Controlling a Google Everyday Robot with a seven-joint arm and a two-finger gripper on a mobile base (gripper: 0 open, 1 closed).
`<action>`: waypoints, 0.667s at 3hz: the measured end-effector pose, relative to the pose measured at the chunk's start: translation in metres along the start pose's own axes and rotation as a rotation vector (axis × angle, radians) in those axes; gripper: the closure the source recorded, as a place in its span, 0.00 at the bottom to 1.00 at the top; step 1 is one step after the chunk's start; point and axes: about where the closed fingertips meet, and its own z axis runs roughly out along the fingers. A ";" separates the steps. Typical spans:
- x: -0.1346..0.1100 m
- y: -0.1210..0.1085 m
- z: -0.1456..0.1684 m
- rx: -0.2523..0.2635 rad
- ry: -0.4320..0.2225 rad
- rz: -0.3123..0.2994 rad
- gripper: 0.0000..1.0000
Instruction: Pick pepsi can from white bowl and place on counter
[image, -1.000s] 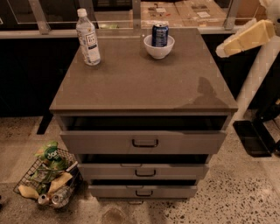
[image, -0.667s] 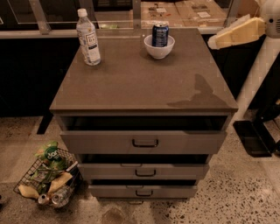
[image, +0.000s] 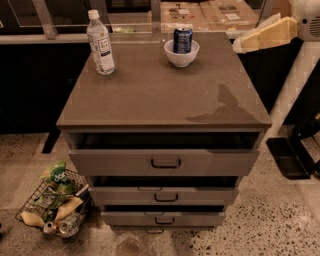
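The pepsi can (image: 183, 39), dark blue with a silver top, stands upright in the white bowl (image: 181, 56) at the far middle of the counter (image: 160, 95). My gripper (image: 240, 45), cream-coloured, hangs above the counter's far right edge and points left toward the bowl. It is well to the right of the can and touches nothing.
A clear water bottle (image: 100, 43) with a white cap stands at the counter's far left. The cabinet's top drawer (image: 165, 161) is pulled slightly out. A wire basket (image: 55, 202) of snack bags and crushed cans sits on the floor at lower left. Cardboard boxes (image: 210, 12) lie behind.
My gripper has moved slightly left, from beside the counter's right edge to above its far right corner. The can, bowl and bottle have not moved.
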 end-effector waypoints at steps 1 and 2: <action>0.000 -0.004 0.010 0.018 -0.011 0.004 0.00; 0.008 -0.025 0.052 0.060 -0.034 0.027 0.00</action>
